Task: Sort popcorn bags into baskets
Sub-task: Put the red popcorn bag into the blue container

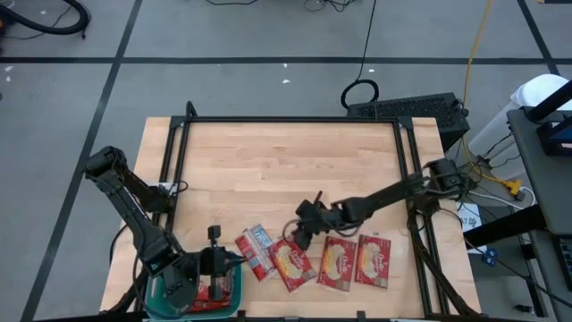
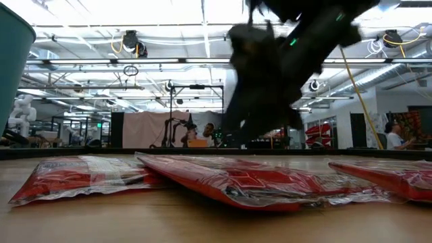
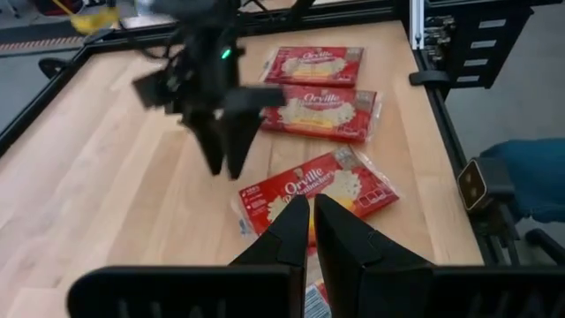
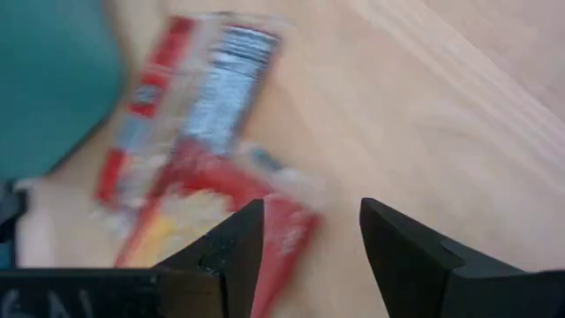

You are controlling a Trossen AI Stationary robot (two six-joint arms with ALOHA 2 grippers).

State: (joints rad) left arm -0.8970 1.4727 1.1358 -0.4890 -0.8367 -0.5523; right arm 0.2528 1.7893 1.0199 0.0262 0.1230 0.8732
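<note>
Four red popcorn bags lie flat near the table's near edge: one showing a white-blue patch (image 1: 255, 250), then three more (image 1: 290, 262), (image 1: 338, 262), (image 1: 374, 259). The teal basket (image 1: 170, 291) stands at the near left corner with red packets (image 1: 216, 292) inside. My left gripper (image 1: 231, 260) (image 3: 311, 230) hovers over the basket's right rim with its fingers shut and nothing between them. My right gripper (image 1: 299, 240) (image 4: 309, 238) is open above the end of the second bag (image 4: 212, 203), beside the patch bag (image 4: 212, 97); in the low view it hangs (image 2: 263, 121) over the middle bag (image 2: 250, 182).
A black frame (image 1: 286, 121) runs along the far and side edges of the wooden table. Bare wood (image 1: 286, 170) covers the far half. A computer case lies beyond the far right corner. People show in the room behind (image 2: 395, 135).
</note>
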